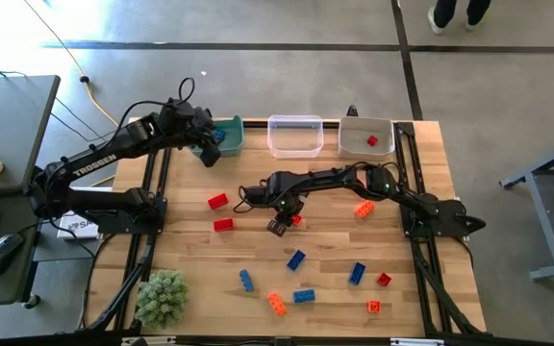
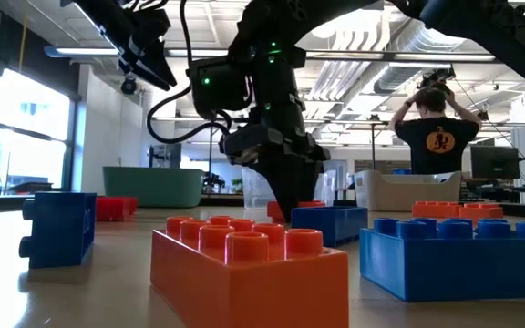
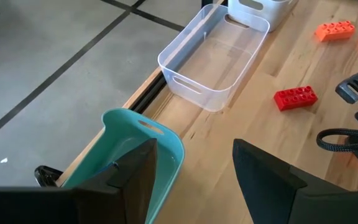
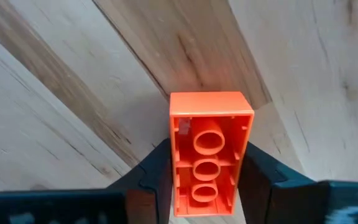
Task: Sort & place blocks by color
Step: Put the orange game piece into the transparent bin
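Note:
My right gripper (image 1: 279, 224) is near the table's middle, low over the wood, and is shut on an orange brick (image 4: 210, 149). My left gripper (image 1: 210, 149) is open and empty above the teal bin (image 1: 229, 133) at the far edge; in its wrist view (image 3: 194, 171) the fingers stand over the bin's rim (image 3: 138, 121). Loose bricks lie on the table: red ones (image 1: 217, 201) (image 1: 223, 225), two orange ones (image 1: 364, 209), and blue, orange and red ones toward the near edge (image 1: 295, 259) (image 1: 276, 304) (image 1: 384, 280). My right gripper pinches the orange brick by its two long sides (image 4: 174, 163) between its two fingers (image 4: 157, 177). The fingers point down at the table and lie along the brick. The brick's hollow underside (image 4: 207, 142) faces the wrist camera. I cannot tell whether it touches the wood.
Three bins stand in a row at the far edge: teal, clear (image 1: 294, 135) and white (image 1: 366, 136), the white one with a red brick (image 1: 372, 140) in it. A fuzzy green clump (image 1: 162, 296) sits at the near left corner. A person (image 2: 437, 137) stands in the room behind.

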Robot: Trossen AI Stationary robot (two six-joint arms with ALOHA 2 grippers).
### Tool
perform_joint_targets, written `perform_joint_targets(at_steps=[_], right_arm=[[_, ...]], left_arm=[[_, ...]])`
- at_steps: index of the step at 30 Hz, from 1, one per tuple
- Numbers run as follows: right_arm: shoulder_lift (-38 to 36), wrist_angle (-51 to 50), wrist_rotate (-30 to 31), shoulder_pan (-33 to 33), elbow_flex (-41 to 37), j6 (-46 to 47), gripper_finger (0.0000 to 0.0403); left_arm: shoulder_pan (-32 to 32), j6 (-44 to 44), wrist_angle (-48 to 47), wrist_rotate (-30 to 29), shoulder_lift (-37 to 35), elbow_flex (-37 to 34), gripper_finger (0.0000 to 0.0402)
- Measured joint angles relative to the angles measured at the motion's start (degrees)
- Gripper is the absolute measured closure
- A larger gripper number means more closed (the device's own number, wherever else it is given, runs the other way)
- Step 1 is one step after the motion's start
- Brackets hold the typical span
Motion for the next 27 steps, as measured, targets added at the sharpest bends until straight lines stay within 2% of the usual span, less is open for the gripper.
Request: perform_joint_targets(at_steps=[3, 13, 17, 22, 27], right_arm=[[-0.29, -0.78, 0.68, 0.04, 0.62, -0.87, 0.0292], [-7.49, -1.39, 9.58, -3.62, 4.6, -6.48, 0.0292], [-10.63, -1.0, 11.77, -6.91, 4.73, -11.82, 0.0292], [-13.98, -0.28, 15.21, -12.37, 4.73, -19.31, 0.0292], [-15.1, 3.77, 15.24, -18.63, 4.73, -26.7, 0.0292]], left_arm=[[0.0, -0.12, -0.06, 0.47, 0.0, 0.0, 0.0202], [0.0, -2.16, -1.36, 1.24, 0.0, -0.02, 0.0202], [0.0, -3.94, -1.33, 1.26, 0.0, -0.02, 0.0202], [0.0, -10.18, -1.33, 1.26, 0.0, -0.02, 0.0202], [0.0, -15.23, -1.31, 1.19, 0.0, -0.02, 0.0202]])
